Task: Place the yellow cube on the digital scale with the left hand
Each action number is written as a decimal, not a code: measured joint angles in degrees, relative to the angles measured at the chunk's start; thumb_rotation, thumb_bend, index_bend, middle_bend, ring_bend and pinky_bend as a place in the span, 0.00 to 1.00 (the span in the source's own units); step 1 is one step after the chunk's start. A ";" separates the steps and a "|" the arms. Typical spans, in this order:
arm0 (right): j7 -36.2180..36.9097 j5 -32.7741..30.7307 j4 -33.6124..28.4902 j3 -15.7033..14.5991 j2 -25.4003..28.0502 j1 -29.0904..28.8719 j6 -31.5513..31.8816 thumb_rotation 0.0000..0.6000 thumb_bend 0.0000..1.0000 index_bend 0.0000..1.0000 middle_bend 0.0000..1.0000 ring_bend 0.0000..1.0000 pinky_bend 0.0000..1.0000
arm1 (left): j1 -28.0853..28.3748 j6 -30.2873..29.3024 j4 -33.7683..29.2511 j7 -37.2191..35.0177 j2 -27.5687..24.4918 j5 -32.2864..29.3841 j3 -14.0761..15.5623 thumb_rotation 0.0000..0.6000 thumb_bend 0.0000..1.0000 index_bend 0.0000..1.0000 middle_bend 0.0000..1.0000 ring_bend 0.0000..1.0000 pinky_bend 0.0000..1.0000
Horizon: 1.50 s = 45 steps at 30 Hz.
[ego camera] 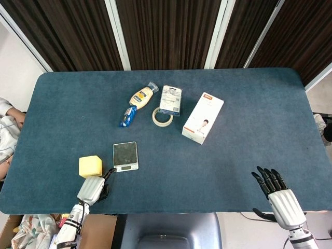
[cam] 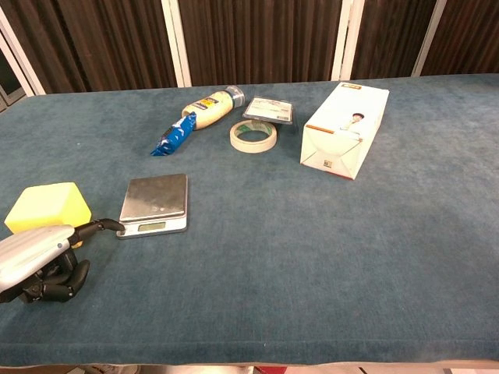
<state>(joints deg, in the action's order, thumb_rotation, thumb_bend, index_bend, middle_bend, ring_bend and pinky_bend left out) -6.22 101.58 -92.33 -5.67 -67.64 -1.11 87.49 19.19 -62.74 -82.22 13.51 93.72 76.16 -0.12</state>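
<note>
The yellow cube sits on the blue table, just left of the digital scale, whose steel plate is bare. My left hand hovers low right in front of the cube, not touching it, holding nothing; one finger points toward the scale's front corner and the others curl under. My right hand rests at the table's near right edge with its fingers spread and nothing in them; the chest view does not show it.
Behind the scale lie a blue wrapper, a yellow bottle, a roll of tape, a flat packet and a white box. The table's front edge runs just below my left hand.
</note>
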 measured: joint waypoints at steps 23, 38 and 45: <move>-0.13 -0.22 -0.15 0.09 -0.05 0.03 -0.04 1.00 0.10 0.00 0.00 0.00 0.00 | 0.31 0.61 0.51 -0.89 -0.04 0.51 1.07 1.00 0.72 0.20 1.00 1.00 1.00; -0.41 -0.38 -0.31 0.09 -0.07 0.14 -0.04 1.00 0.10 0.00 0.00 0.00 0.00 | 0.99 1.13 0.46 5.35 0.13 -0.58 1.40 1.00 0.71 0.20 1.00 1.00 1.00; -0.09 -0.25 -0.35 0.04 0.04 0.15 0.06 1.00 0.10 0.00 0.00 0.00 0.00 | 0.87 -2.00 0.59 6.75 0.67 0.48 0.60 1.00 0.68 0.07 1.00 1.00 1.00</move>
<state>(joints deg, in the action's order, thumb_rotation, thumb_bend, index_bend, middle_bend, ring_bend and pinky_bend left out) -6.31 101.32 -92.68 -5.64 -67.60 -0.95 87.55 20.06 -64.73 -81.63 20.26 94.40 76.64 0.48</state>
